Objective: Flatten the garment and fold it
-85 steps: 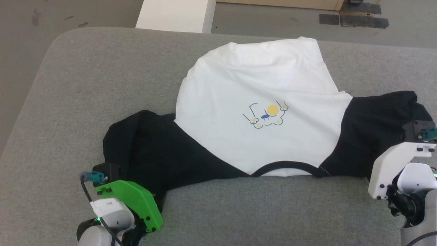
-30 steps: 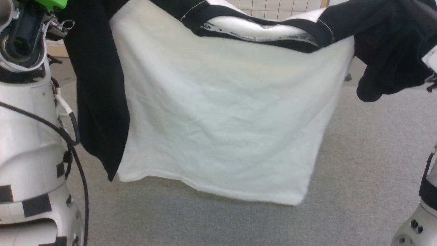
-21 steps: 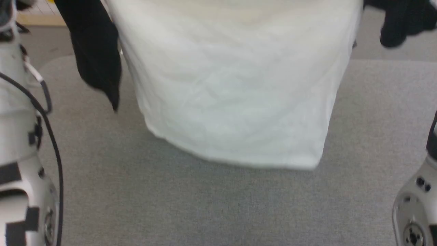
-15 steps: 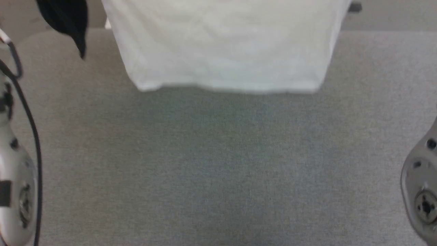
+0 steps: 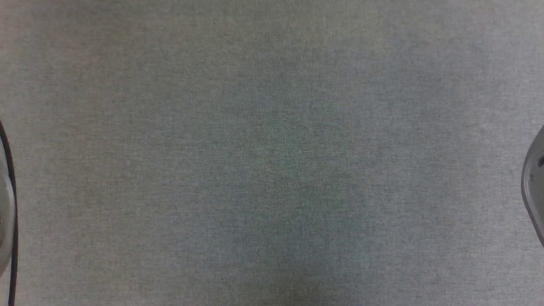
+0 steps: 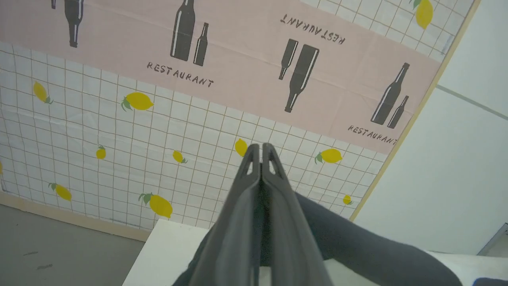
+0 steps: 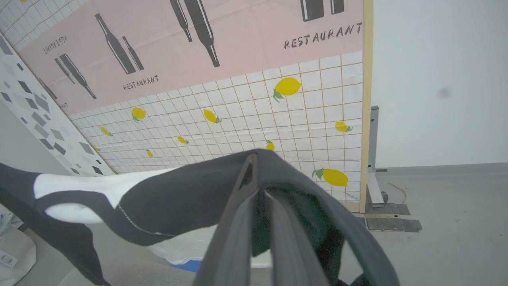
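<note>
We see our left tool point(image 6: 261, 147) raised in front of a printed backdrop point(image 6: 119, 135) of lemons, bottles and the word RESTAURANT. Its two fingers are pressed together right up to the tips. Black cloth of the shirt point(image 6: 357, 242) comes out on both sides low down the fingers and trails off to the lower right of that view. We take the tool to be clamped on a sleeve, though the pinch itself is hidden near the finger bases. A white block point(image 6: 166, 254) lies below.

Our right tool point(image 7: 256, 163) is closed too, and here the grip is plain. A black sleeve drapes over the tips and is caught between the fingers. From there the shirt point(image 7: 178, 202) stretches away to the left of that view, up in the air, showing white cloth edged in black.

In the head view we look straight down on the grey surface point(image 5: 272, 153). A sliver of the left arm point(image 5: 5, 212) shows at one edge and a sliver of the right arm point(image 5: 536, 187) at the other.
</note>
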Controlling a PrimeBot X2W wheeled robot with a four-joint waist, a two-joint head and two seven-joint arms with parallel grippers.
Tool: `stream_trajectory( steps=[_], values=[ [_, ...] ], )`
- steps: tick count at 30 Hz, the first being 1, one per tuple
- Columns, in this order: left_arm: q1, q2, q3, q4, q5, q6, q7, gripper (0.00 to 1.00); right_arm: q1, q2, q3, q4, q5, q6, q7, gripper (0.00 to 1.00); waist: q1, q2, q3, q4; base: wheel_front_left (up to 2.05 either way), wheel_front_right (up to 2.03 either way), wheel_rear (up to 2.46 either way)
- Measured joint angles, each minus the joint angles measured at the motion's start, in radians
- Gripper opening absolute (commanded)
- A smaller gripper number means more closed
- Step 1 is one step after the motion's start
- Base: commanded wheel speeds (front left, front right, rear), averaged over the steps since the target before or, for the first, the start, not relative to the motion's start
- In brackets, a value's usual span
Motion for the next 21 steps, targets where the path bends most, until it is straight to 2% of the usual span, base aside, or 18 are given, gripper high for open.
stream_trajectory(
  steps=[4, 9, 16, 21],
  values=[
    [0.026, -0.017, -0.006, 0.058, -0.017, -0.025, -0.028, 0.00, 0.018, 0.000, 0.015, 0.035, 0.006, 0.000, -0.034, 0.00, 0.0000, 0.0000, 0.028, 0.003, 0.00, 0.00, 0.00],
    [0.124, -0.035, -0.026, 0.100, -0.043, -0.048, -0.059, 0.00, 0.133, 0.000, 0.037, 0.030, 0.036, 0.000, -0.056, 0.00, -0.0001, 0.0000, 0.007, 0.011, 0.00, 0.00, 0.00],
    [0.330, -0.084, -0.073, 0.103, -0.101, -0.060, -0.114, 0.00, 0.427, -0.010, 0.051, -0.082, 0.123, 0.000, -0.061, 0.00, -0.0003, 0.0000, -0.094, 0.025, 0.00, 0.00, 0.00],
    [0.572, -0.103, -0.089, 0.017, -0.171, -0.061, -0.139, 0.00, 0.703, -0.018, 0.043, -0.225, 0.217, 0.000, -0.047, 0.00, -0.0004, 0.0000, -0.205, 0.045, 0.00, 0.00, 0.00]
  ],
)
